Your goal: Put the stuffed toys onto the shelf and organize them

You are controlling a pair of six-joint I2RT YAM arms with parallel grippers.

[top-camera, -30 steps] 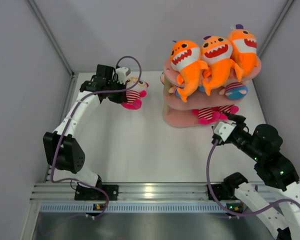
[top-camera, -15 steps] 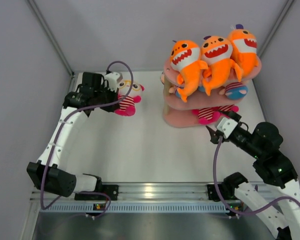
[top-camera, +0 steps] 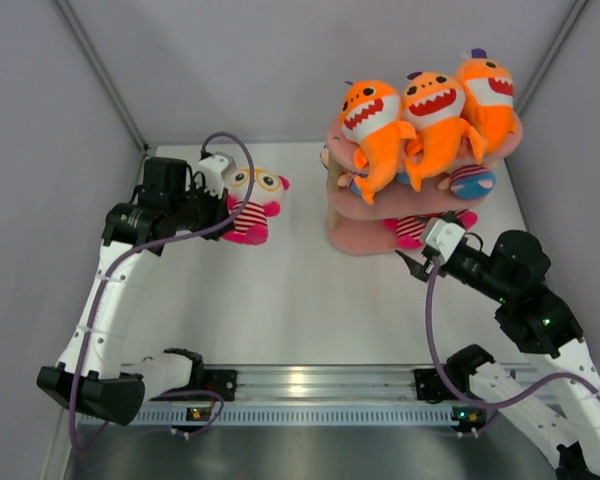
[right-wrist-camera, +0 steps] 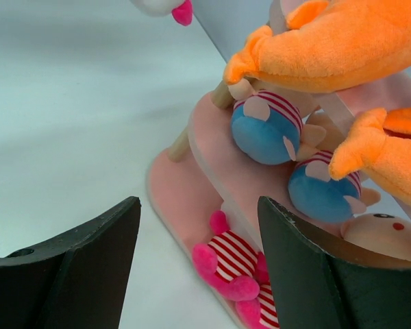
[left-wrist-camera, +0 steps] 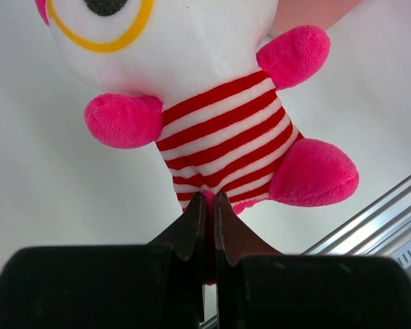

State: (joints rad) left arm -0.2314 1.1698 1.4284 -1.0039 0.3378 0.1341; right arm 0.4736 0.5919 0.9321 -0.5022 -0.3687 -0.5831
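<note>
The pink three-tier shelf [top-camera: 365, 238] stands at the far right. Three orange sharks [top-camera: 433, 112] sit on its top board. Blue dolls [top-camera: 471, 182] lie on the middle board and pink-striped dolls [top-camera: 413, 230] on the bottom one. My left gripper [top-camera: 223, 206] is shut on the lower hem of a pink-white striped doll [top-camera: 248, 205], left of the shelf and apart from it. In the left wrist view the tips [left-wrist-camera: 209, 200] pinch the doll [left-wrist-camera: 219, 130]. My right gripper [top-camera: 410, 262] is open and empty at the shelf's front. Its wrist view [right-wrist-camera: 198, 203] shows the shelf [right-wrist-camera: 175, 185] and a striped doll [right-wrist-camera: 234, 255] between its fingers.
An aluminium rail [top-camera: 300, 384] runs along the near edge by the arm bases. Grey walls [top-camera: 50, 180] close in the left, right and back. A purple cable [top-camera: 242, 150] loops over the left wrist. The white tabletop [top-camera: 300, 290] lies between the arms.
My left gripper has drawn left and nearer with the striped doll, away from the shelf. My right gripper has shifted left, still short of the shelf's front edge.
</note>
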